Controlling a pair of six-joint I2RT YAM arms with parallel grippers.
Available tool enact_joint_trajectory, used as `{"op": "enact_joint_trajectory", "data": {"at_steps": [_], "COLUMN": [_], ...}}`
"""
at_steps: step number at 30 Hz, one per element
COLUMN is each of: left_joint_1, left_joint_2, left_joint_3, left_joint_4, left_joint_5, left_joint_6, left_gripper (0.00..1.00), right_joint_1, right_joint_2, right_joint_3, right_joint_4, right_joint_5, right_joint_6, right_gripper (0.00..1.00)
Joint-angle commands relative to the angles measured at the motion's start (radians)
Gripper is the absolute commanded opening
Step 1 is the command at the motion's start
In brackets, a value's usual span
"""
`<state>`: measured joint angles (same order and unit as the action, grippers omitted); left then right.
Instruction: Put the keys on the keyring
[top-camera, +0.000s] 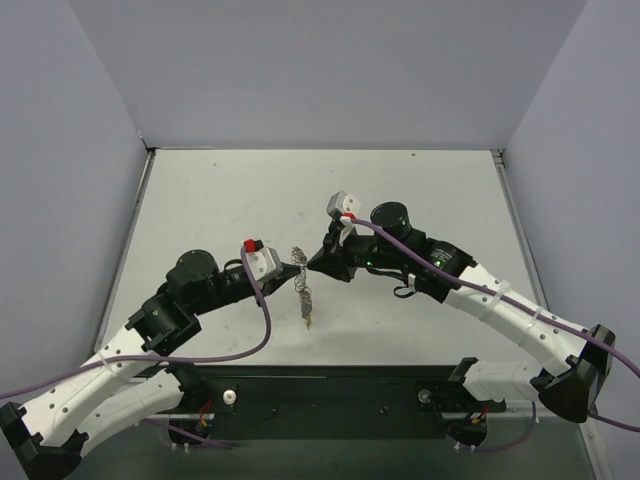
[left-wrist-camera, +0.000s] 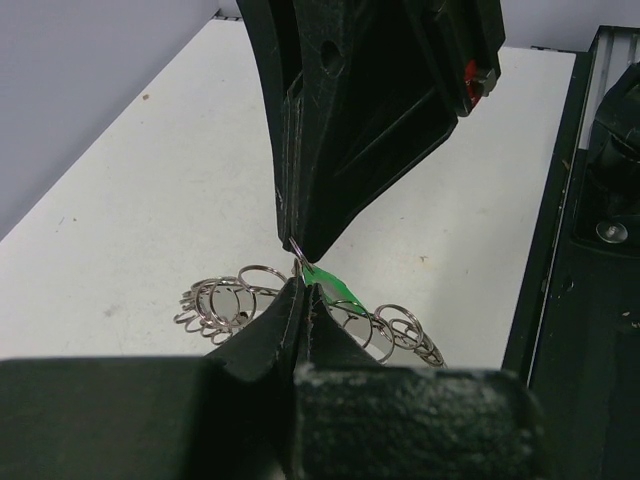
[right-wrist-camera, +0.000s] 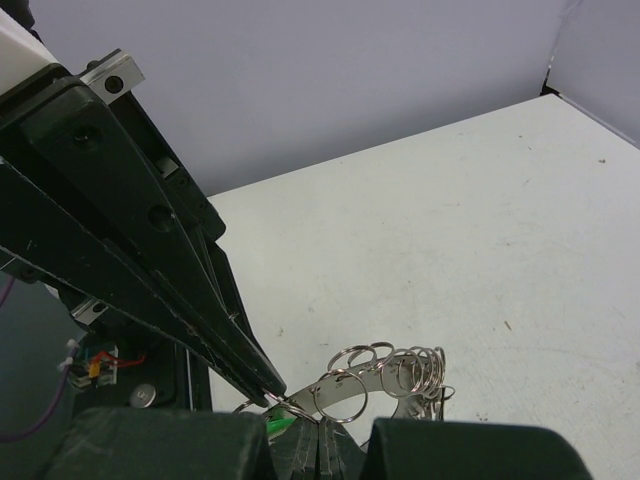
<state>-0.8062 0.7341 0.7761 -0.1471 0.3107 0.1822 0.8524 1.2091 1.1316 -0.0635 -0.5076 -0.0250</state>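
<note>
Left wrist view: the left fingers (left-wrist-camera: 280, 325) are pressed together, their tips meeting the equally closed right fingers (left-wrist-camera: 330, 150) at the rim of the large silvery scalloped metal keyring (left-wrist-camera: 235, 295). A tiny green-headed metal key (left-wrist-camera: 330, 287) sits at that junction; which pair pinches it cannot be told. The keyring spans between both arms over the middle of the white desk (left-wrist-camera: 150, 180). Recommended: hold the rim fixed with one pair, feed the key along the coil in small rotations, and avoid pulling the tips apart.

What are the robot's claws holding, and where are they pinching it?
The left claw and right claw both pinch the keyring at one spot on its rim, beside the green key. Whether either grips that key cannot be told.
</note>
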Motion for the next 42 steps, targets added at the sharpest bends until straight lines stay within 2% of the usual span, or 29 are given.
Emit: {"op": "enact_joint_trajectory", "data": {"at_steps": [1, 34, 40, 42], "left_joint_1": [-0.011, -0.010, -0.010, -0.011], "left_joint_2": [-0.045, -0.091, -0.085, -0.085], "left_joint_3": [0.012, -0.018, -0.005, 0.011], "left_joint_4": [0.127, 0.196, 0.149, 0.084], "left_joint_5": [0.077, 0.070, -0.019, -0.071], "left_joint_6": [-0.030, -0.061, -0.059, -0.059], "left_gripper": [0.00, 0.00, 0.00, 0.00], "right_joint_1": [-0.010, -0.012, -0.015, -0.019], "right_joint_2": [0.010, -0.002, 0.003, 0.010], "right_joint_3": [0.019, -0.007, -0.024, -0.045], "right_joint_4": [0.019, 0.027, 0.013, -0.005], "right_joint_5": [0.072, 0.090, 0.152, 0.161], "right_joint_6": [-0.010, -0.009, 0.013, 0.016], "right_gripper": [0.00, 0.00, 0.00, 0.00]}}
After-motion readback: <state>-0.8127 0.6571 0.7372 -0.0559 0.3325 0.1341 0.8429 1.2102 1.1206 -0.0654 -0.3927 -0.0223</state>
